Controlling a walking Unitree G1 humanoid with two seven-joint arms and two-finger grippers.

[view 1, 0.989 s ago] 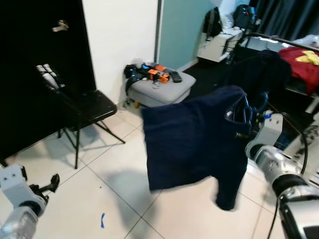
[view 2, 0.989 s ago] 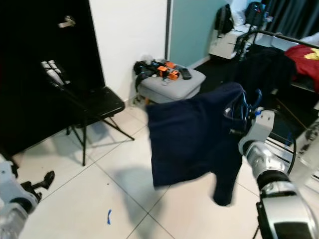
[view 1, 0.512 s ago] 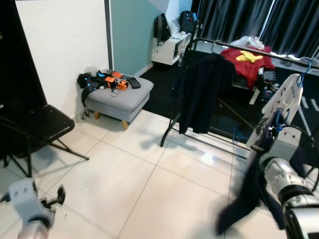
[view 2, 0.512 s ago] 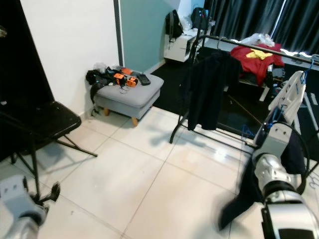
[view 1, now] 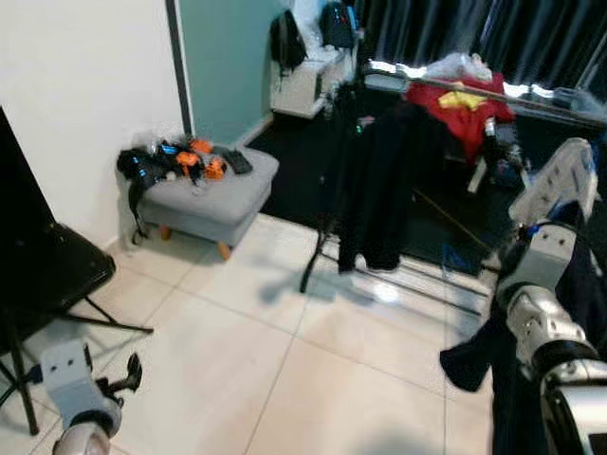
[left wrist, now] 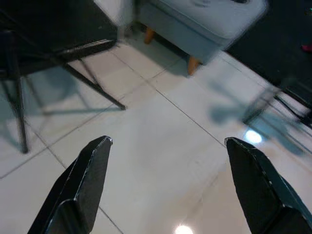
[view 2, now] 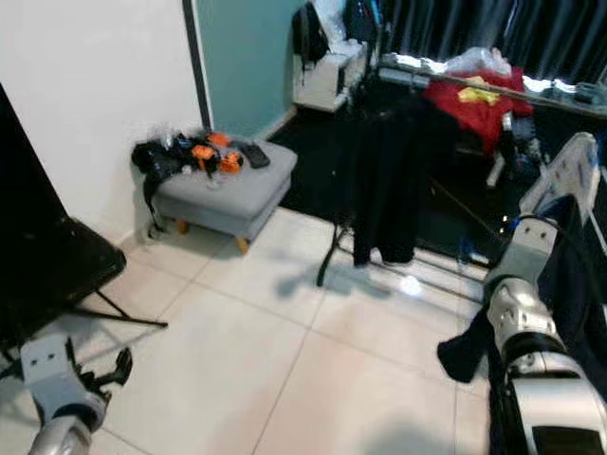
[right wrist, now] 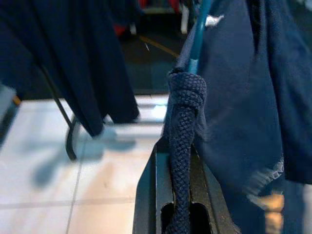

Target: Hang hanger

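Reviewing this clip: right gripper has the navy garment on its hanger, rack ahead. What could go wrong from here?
1. The right gripper pinches a braided navy cord with the teal hanger above it, so the hanger might slip or tilt.
2. The navy garment trails low near the tiled floor; it could drag or snag while walking.
3. A dark garment already hangs on the clothes rack, so the approach could brush it.

A lived-in home bedroom. A clothes rack (view 1: pixel 446 90) hung with garments stands on white floor tiles (view 1: pixel 247 341). Nearby are a cluttered grey footstool (view 1: pixel 204 185) and dark curtains (view 1: pixel 474 28).
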